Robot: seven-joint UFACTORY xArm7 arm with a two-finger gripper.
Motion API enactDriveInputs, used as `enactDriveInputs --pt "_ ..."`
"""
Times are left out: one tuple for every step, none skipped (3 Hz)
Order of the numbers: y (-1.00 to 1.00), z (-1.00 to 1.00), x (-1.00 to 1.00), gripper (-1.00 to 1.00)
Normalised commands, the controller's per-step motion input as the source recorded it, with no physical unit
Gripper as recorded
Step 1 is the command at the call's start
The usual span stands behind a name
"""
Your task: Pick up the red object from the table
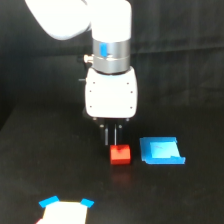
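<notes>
The red object (120,154) is a small red-orange block resting on the black table (30,165) near the middle of the exterior view. My gripper (112,144) hangs from the white arm directly over it. Its dark fingers (106,136) point straight down, and their tips reach the block's top edge, slightly toward the exterior view's left of the block's centre. The fingers are dark against the dark background and look close together. I cannot make out whether they touch the block or how wide they stand.
A flat blue piece (162,151) lies on the table just to the exterior view's right of the red block. At the bottom edge a pale object with blue corners (65,210) pokes into view.
</notes>
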Motion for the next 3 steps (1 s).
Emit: enactDriveInputs --pt "0.97 -0.42 0.03 1.0" --pt "-0.86 -0.97 0.16 1.0" --pt "-0.76 -0.3 -0.07 1.0"
